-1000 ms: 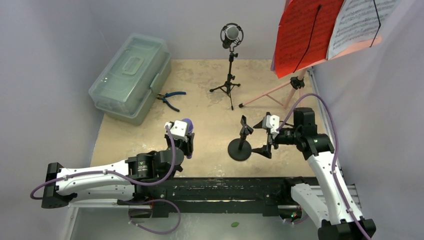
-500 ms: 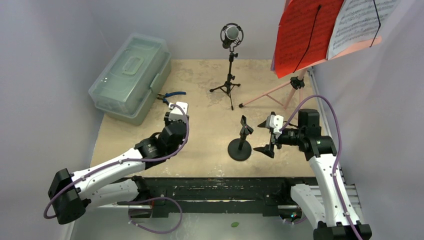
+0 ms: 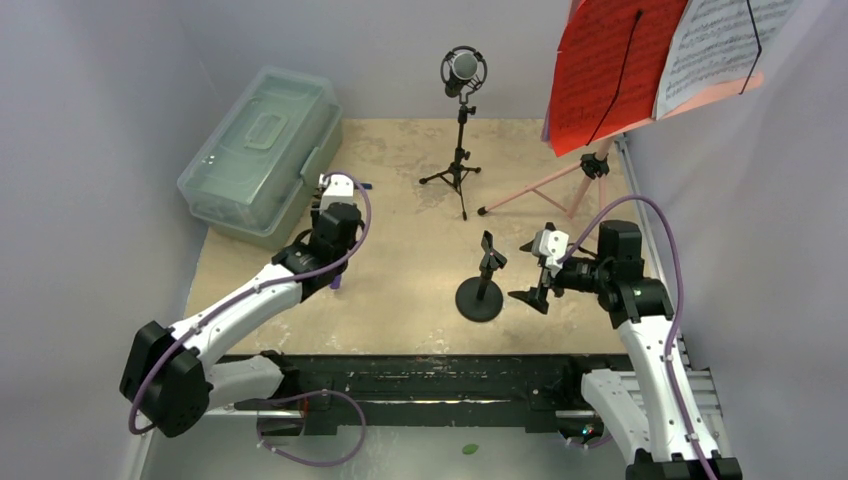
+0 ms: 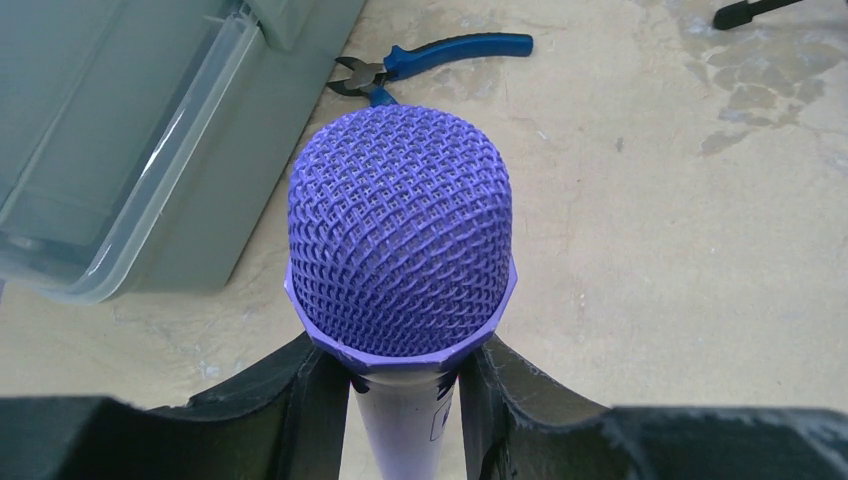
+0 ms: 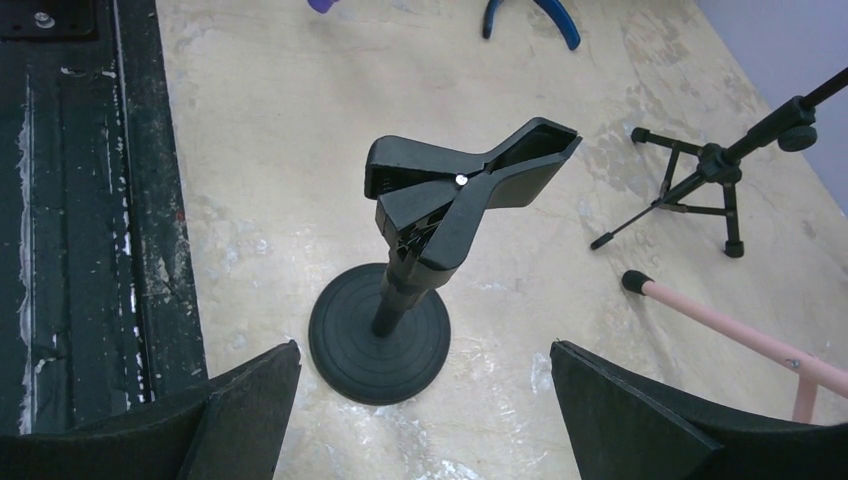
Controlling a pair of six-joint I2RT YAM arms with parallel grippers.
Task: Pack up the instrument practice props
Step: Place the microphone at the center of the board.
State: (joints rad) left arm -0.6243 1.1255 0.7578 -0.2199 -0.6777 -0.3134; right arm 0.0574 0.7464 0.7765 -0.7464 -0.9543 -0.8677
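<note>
- purple mic: clamped betw left fingers, which are closed on the pale shaft just under the mesh head. Head sits mid-frame in left wrist view.
- top view: left arm stretched to left-centre of frame, wrist just beside near right corner of case. Mic mostly hidden under the wrist there.
- case: clear greenish, lid on, upper left of worktop.
- pliers: blue handles, flat on worktop beside case. Top centre of left wrist view, beyond mic head, no contact.
- right fingers: spread wide, nothing held.
- clip stand: black, round base, spring clip on top, upright on worktop. Centre of right wrist view, ahead of the fingers, not touching. In top view it's lower centre, right fingers just to its right.
- black-silver mic: in a ring mount on black tripod, upright, top centre of top view.
- rack: pink, upper right in top view, legs on worktop. One leg shows at right edge of right wrist view.
- red page and white page: on rack side by side, red on left, thin black line across each.
</note>
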